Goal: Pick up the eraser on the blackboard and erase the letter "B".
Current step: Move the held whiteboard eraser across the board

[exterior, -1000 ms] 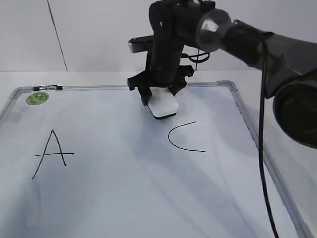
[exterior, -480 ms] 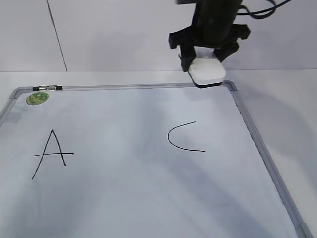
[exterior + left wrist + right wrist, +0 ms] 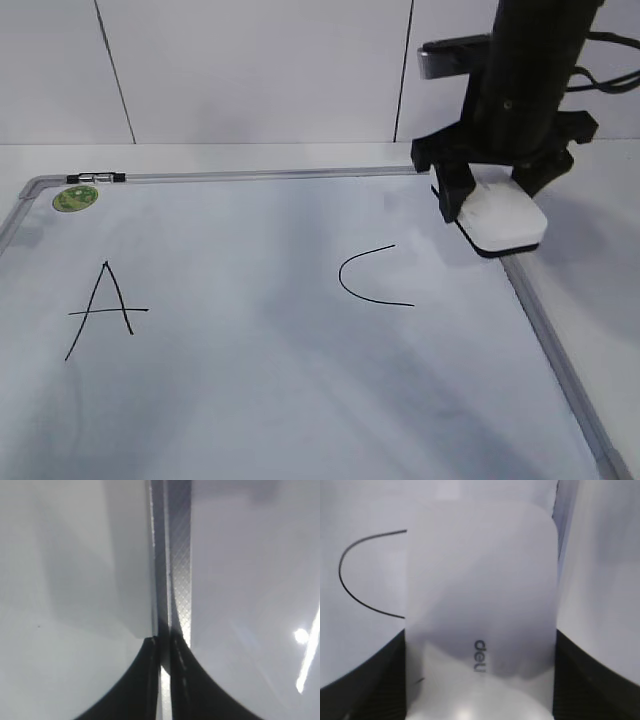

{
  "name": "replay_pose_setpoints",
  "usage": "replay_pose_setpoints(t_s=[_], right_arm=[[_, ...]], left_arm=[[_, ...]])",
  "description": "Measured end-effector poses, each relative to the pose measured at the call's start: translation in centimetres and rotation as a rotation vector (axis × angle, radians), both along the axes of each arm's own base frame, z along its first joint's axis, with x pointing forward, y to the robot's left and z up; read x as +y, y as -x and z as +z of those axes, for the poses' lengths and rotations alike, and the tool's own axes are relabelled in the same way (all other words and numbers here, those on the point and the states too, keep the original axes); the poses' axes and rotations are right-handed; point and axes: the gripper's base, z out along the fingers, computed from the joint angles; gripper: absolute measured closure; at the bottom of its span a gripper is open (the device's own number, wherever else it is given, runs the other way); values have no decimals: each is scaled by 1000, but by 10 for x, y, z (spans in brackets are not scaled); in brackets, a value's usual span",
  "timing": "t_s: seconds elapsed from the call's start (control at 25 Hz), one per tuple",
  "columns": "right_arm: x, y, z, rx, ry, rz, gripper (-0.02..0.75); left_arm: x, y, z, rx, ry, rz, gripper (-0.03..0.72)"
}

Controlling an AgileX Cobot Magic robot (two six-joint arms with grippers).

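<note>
white eraser (image 3: 505, 220) clamped between right hand (image 3: 492, 195) fingers.

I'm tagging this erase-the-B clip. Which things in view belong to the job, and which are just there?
Job:
- eraser, held in the right end effector
- blackboard; no B visible on it

Just there:
- letter A
- letter C
- green sticker

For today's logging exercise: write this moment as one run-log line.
right gripper: shut on eraser | eraser: over blackboard right edge | letters visible: A, C | left gripper: shut
</note>
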Motion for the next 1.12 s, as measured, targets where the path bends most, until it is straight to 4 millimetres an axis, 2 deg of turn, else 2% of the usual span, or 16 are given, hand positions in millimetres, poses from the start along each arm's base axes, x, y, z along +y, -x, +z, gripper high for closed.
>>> replay_pose_setpoints(t_s=[0.12, 0.32, 0.6, 0.92, 1.12], right_arm=[[-6, 15, -14, 44, 19, -11, 210], [-8, 20, -38, 19, 5, -7, 210], [-7, 6, -57, -44, -13, -10, 210], [-30, -6, -75, -9, 3, -71, 211], [-30, -11, -88, -1, 11, -64, 211]], left_arm=[[0, 0, 0, 0, 0, 0, 675], [0, 0, 0, 0, 2, 1, 675], [0, 0, 0, 2, 2, 2, 675], [3, 1, 0, 4, 20, 25, 676], [3, 1, 0, 4, 20, 25, 676]])
